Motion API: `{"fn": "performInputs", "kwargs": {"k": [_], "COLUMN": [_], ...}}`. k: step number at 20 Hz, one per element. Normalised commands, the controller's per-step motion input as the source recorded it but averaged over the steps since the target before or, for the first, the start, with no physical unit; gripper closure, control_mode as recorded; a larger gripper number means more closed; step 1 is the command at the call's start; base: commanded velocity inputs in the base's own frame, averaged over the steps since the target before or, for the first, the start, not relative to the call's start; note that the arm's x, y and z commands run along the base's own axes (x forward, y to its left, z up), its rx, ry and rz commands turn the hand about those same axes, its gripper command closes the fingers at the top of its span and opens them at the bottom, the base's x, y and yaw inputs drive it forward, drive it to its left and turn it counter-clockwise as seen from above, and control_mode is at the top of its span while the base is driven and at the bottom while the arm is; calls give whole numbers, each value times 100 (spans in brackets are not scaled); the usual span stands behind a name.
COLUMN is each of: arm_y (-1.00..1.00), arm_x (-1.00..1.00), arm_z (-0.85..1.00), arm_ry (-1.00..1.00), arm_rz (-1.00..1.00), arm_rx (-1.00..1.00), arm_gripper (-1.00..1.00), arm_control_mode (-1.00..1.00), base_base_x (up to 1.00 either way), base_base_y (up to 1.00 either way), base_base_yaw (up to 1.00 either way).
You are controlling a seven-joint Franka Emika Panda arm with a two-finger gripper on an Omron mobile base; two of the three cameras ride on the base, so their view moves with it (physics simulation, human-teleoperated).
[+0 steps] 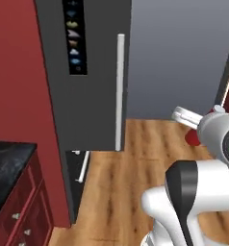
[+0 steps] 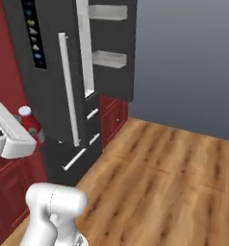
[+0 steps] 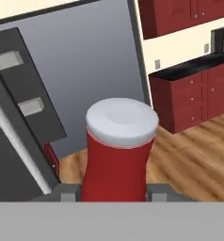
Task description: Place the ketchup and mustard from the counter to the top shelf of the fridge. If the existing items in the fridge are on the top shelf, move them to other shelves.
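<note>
The ketchup (image 3: 116, 155) is a red bottle with a white cap, standing upright between my gripper's (image 3: 113, 194) two fingers, which are shut on its body. From the right base view the ketchup (image 2: 29, 121) shows beside the white hand, in front of the dark grey fridge (image 2: 49, 72). In the left base view a sliver of the red ketchup (image 1: 193, 138) shows under the hand. The fridge door (image 1: 95, 72) stands open and hides the inner shelves. The mustard is out of view.
White door bins (image 2: 109, 58) line the open fridge door, and a long pale handle (image 1: 120, 91) runs down the other door. A black counter (image 1: 8, 168) over red cabinets lies at the left. Wooden floor (image 2: 159, 163) stretches open to the right, before a grey wall.
</note>
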Motion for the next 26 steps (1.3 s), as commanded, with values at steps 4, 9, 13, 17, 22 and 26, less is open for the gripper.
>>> {"fn": "performInputs", "kwargs": {"k": [4,9,13,17,22,26], "arm_y": [0,0,0,0,0,0], "arm_x": [0,0,0,0,0,0], "arm_z": [0,0,0,0,0,0], "arm_ry": [0,0,0,0,0,0], "arm_rz": [0,0,0,0,0,0], "arm_rx": [0,0,0,0,0,0], "arm_gripper": [100,100,100,100,100,100], "arm_control_mode": [100,100,100,100,100,100], "base_base_x": [4,91,100,100,100,100], "base_base_y": [-11,-39,-18,-1,-7,-18], "base_base_yaw": [-92,-40,-4,0,4,9]}}
